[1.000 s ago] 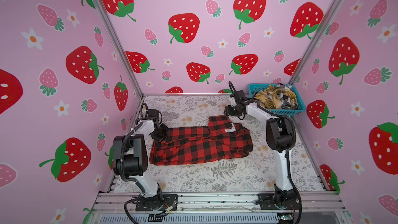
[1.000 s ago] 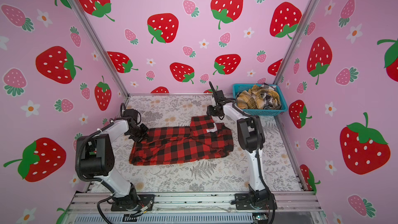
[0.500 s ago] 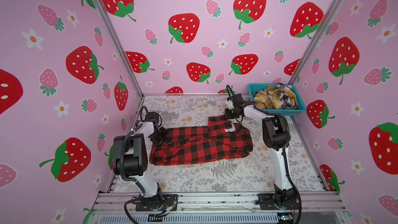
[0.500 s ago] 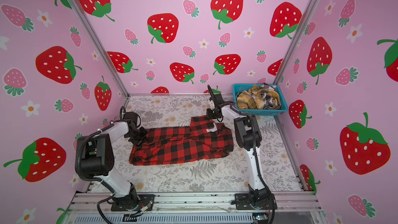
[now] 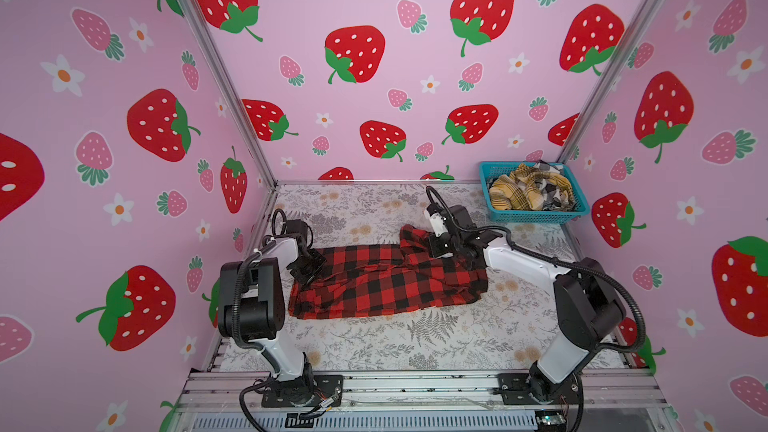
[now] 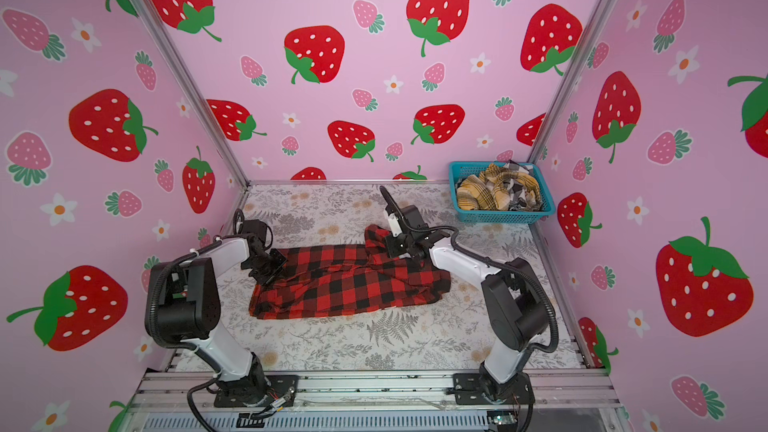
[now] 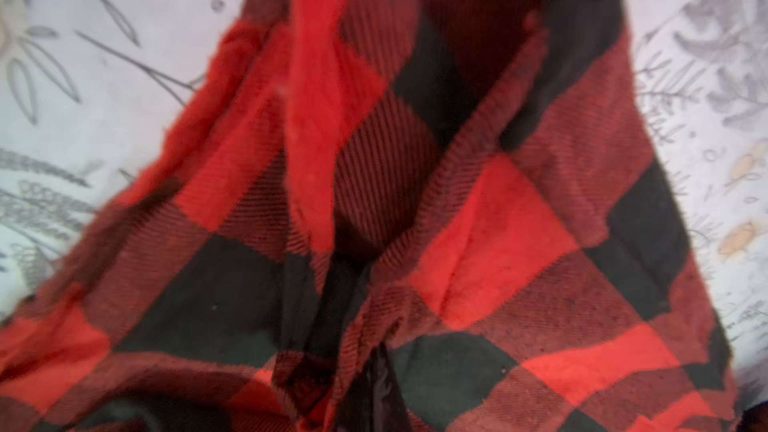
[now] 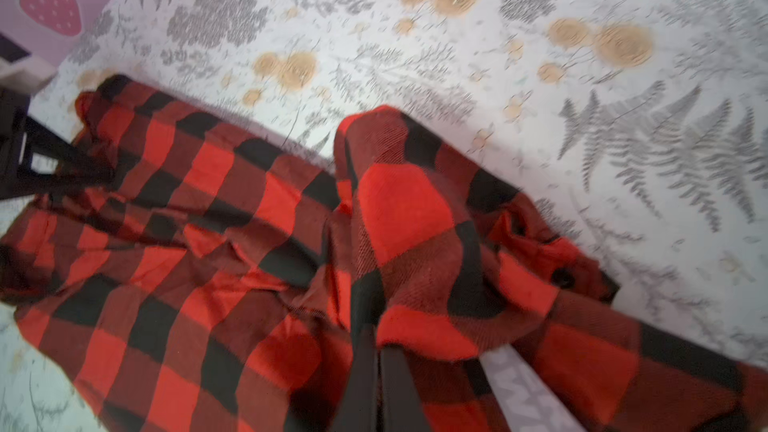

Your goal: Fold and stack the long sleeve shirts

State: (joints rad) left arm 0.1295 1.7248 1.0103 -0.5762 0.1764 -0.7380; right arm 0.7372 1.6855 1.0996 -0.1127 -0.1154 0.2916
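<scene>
A red-and-black checked long sleeve shirt (image 5: 386, 284) (image 6: 349, 284) lies crumpled across the middle of the table in both top views. My left gripper (image 5: 309, 274) (image 6: 270, 274) sits at the shirt's left end, shut on its fabric. In the left wrist view the cloth (image 7: 457, 222) fills the picture, and the gripper (image 7: 380, 401) is almost buried in it. My right gripper (image 5: 440, 249) (image 6: 395, 249) is at the shirt's back right fold. Its jaws (image 8: 376, 376) are pinched shut on the fabric (image 8: 249, 243), beside a strip of white lettering (image 8: 523, 384). Yellow plaid and black-and-white plaid shirts (image 5: 528, 191) (image 6: 498, 191) lie bundled in the basket.
A turquoise mesh basket (image 5: 536, 216) (image 6: 503, 216) stands in the back right corner against the wall. Pink strawberry walls close in the left, back and right sides. The floral table cover shows in front of the shirt, and a metal rail runs along the front edge.
My right gripper has shut on the shirt's back right fold and moved up. My left gripper has stayed shut at the shirt's left end.
</scene>
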